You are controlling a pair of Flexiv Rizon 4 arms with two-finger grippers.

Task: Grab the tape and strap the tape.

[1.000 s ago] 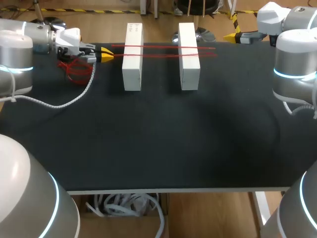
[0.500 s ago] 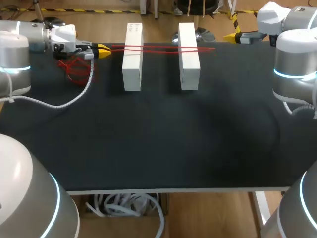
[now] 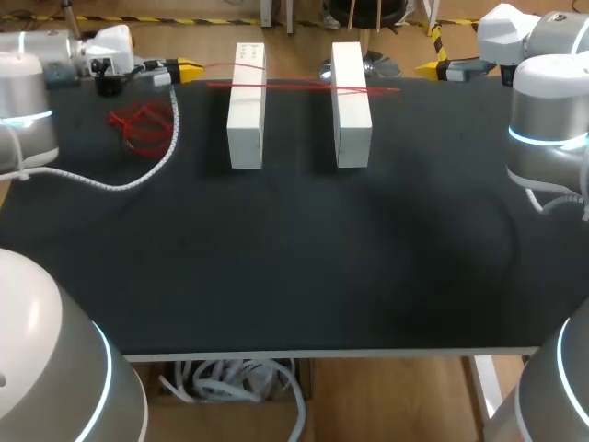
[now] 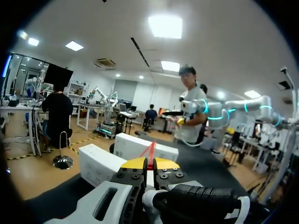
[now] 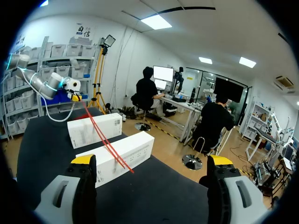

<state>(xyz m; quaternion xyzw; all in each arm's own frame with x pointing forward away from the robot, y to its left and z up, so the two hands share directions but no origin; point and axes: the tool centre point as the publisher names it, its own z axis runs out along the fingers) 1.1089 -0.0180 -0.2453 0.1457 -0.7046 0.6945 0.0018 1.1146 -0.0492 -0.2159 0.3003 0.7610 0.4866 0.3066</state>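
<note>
Two white boxes (image 3: 246, 106) (image 3: 351, 103) lie side by side at the back of the black table (image 3: 294, 258). Thin red tape (image 3: 304, 87) stretches across both box tops, and one strand runs left to my left gripper (image 3: 189, 67). That gripper hovers near the table's far left edge, shut on the tape end (image 4: 150, 153), with the boxes (image 4: 100, 163) (image 4: 145, 147) ahead of its tips (image 4: 149, 163). My right gripper (image 3: 433, 66) stays at the far right edge. It is open (image 5: 152, 160) and empty, facing the boxes (image 5: 126, 154) and the tape (image 5: 105, 140).
A loose bundle of red tape (image 3: 138, 124) lies on the table left of the boxes. My left arm's white cable (image 3: 138, 175) drapes over the table beside it.
My left gripper has risen with the tape end, lifting that strand. The right arm stayed still.
</note>
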